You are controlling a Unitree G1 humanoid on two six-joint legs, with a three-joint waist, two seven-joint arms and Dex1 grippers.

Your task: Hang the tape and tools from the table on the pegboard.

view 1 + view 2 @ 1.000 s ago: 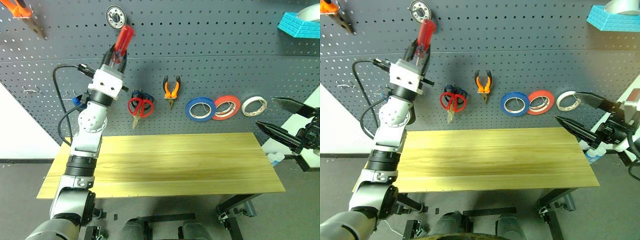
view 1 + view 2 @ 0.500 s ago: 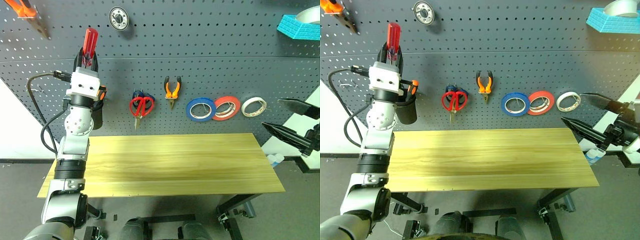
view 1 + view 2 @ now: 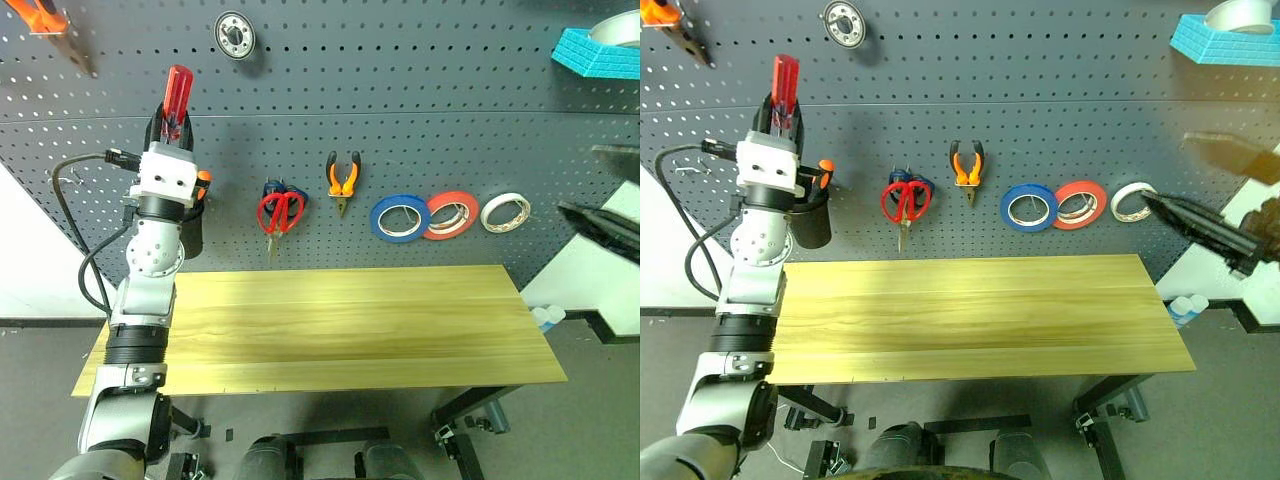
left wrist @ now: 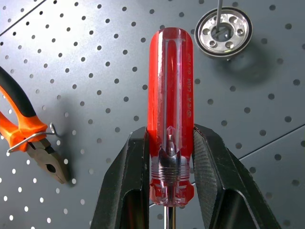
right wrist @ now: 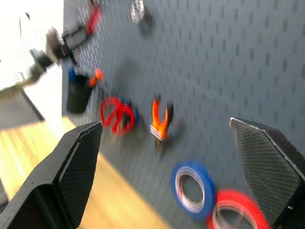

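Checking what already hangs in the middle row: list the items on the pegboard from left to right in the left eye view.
black cup → red-handled scissors → orange-and-black pliers → blue tape roll → red-orange tape roll → white tape roll

The left gripper (image 3: 783, 97) clamps the red-handled screwdriver (image 3: 785, 78) upright against the pegboard (image 3: 1040, 120); the blurred right gripper (image 3: 1225, 200) seems spread wide.
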